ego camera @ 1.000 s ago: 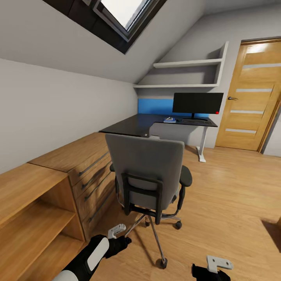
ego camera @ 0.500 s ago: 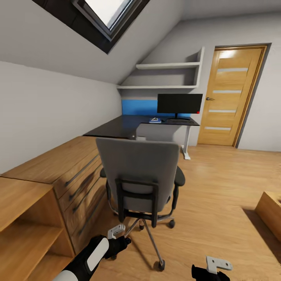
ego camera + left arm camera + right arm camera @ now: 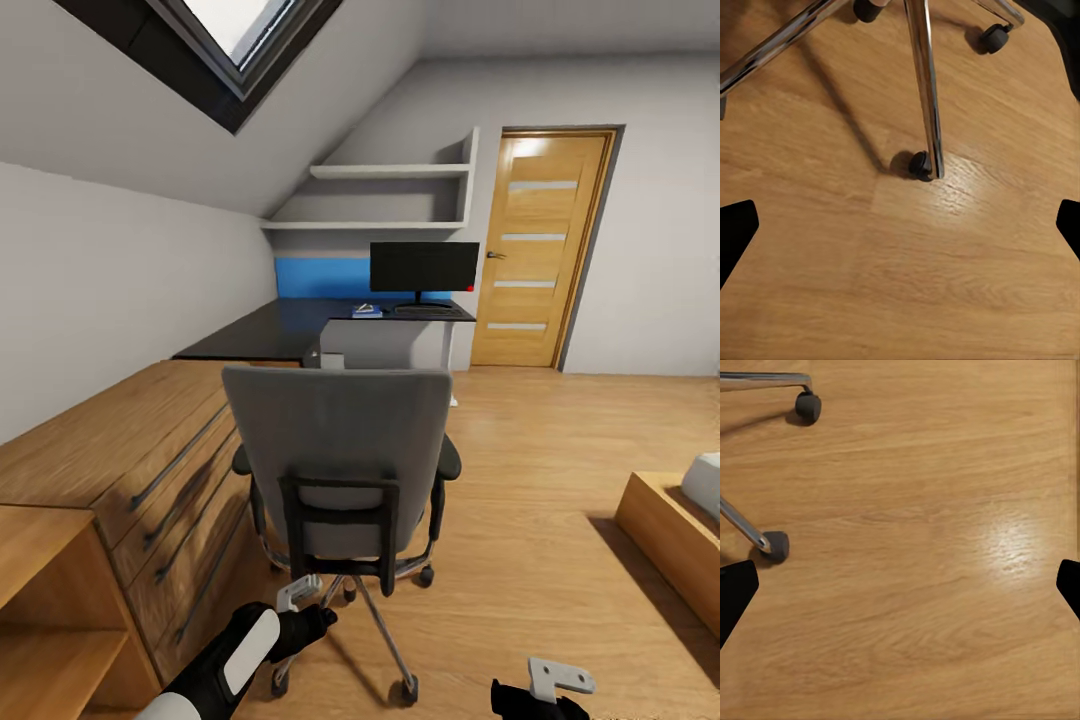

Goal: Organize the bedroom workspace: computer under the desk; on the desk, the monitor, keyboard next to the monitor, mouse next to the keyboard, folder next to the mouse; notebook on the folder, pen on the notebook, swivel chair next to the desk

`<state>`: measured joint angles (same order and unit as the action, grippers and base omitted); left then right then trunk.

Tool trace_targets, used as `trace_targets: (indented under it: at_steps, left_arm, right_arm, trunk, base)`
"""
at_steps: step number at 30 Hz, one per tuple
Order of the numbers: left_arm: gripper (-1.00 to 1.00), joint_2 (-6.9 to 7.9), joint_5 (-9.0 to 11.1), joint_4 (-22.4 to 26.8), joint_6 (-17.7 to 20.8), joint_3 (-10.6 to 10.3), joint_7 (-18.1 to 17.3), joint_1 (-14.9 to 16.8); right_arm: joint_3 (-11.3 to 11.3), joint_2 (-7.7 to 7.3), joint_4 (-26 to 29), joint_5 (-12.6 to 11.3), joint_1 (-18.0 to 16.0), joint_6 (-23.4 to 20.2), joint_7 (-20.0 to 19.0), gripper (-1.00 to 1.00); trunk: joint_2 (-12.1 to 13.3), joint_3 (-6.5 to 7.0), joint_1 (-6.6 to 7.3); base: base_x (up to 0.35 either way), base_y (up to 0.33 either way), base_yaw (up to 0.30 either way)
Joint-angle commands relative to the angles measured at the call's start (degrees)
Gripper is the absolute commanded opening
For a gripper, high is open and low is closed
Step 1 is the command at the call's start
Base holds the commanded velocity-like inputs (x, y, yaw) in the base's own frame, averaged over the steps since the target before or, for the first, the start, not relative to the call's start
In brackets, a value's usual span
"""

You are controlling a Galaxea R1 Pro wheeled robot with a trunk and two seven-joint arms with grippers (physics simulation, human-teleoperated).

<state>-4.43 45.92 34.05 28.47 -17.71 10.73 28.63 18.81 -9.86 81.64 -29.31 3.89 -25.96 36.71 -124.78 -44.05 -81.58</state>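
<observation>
Behind swivel chair [image 3: 340, 450] | both arms low | left fingers [image 3: 736, 232] wide | right fingers [image 3: 735, 589] wide

- One swivel chair [image 3: 340, 470], grey, with its back to us.
- One desk [image 3: 285, 330], black and shiny.
- One monitor [image 3: 424, 267] on the desk.
- One keyboard [image 3: 428, 311] in front of the monitor.
- One small blue thing [image 3: 367, 311] on the desk; too small to tell what it is.
- Two wall shelves [image 3: 385, 172].
- One door [image 3: 535, 250], made of wood.
- One roof window [image 3: 235, 22].
- One long wooden dresser [image 3: 130, 450] by the wall.
- Two grippers: the left gripper [image 3: 298, 590] and the right gripper [image 3: 560, 678].
- Three chair wheels [image 3: 919, 166] in the left wrist view, two in the right wrist view.
</observation>
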Motion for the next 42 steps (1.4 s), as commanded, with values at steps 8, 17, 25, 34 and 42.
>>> trace_targets:
  at_steps: [8, 17, 25, 34, 42]
  left_arm:
    - [1.00, 0.05, 0.7, 0.1, 0.1, -0.2, 0.6, 0.0]
    - [1.00, 0.21, 0.6, 0.1, 0.1, -0.1, 0.7, -0.3]
    - [1.00, 3.42, 0.2, 4.5, 0.0, 0.6, 0.6, -4.8]
    - [1.00, 5.49, 0.1, 8.2, -2.9, 0.9, 0.7, -7.0]
    - [1.00, 5.57, 0.2, 8.7, -3.4, 0.8, 1.0, -7.1]
  right_arm:
    - [0.2, 0.06, 0.1, -0.2, 0.0, 0.1, 0.4, 1.00]
    - [0.3, 0.14, 0.1, -0.1, -0.1, 0.5, 0.4, 1.00]
    - [4.6, 5.66, -2.7, 0.1, -5.0, 1.1, 0.4, 1.00]
    - [7.7, 14.63, -26.1, 0.2, -20.1, 10.0, -4.8, 1.00]
    - [7.9, 15.08, -28.3, 0.5, -21.2, 11.7, -6.5, 1.00]
  trunk:
    - [0.0, -0.03, 0.00]
    - [0.0, -0.03, 0.00]
    - [0.0, -0.03, 0.00]
    - [0.0, -0.03, 0.00]
    - [0.0, -0.03, 0.00]
  base:
    - [0.005, 0.009, -0.033]
    - [0.000, 0.057, -0.003]
    - [0.000, 0.034, 0.000]
    - [0.000, 0.014, 0.000]
    - [0.000, 0.157, 0.000]
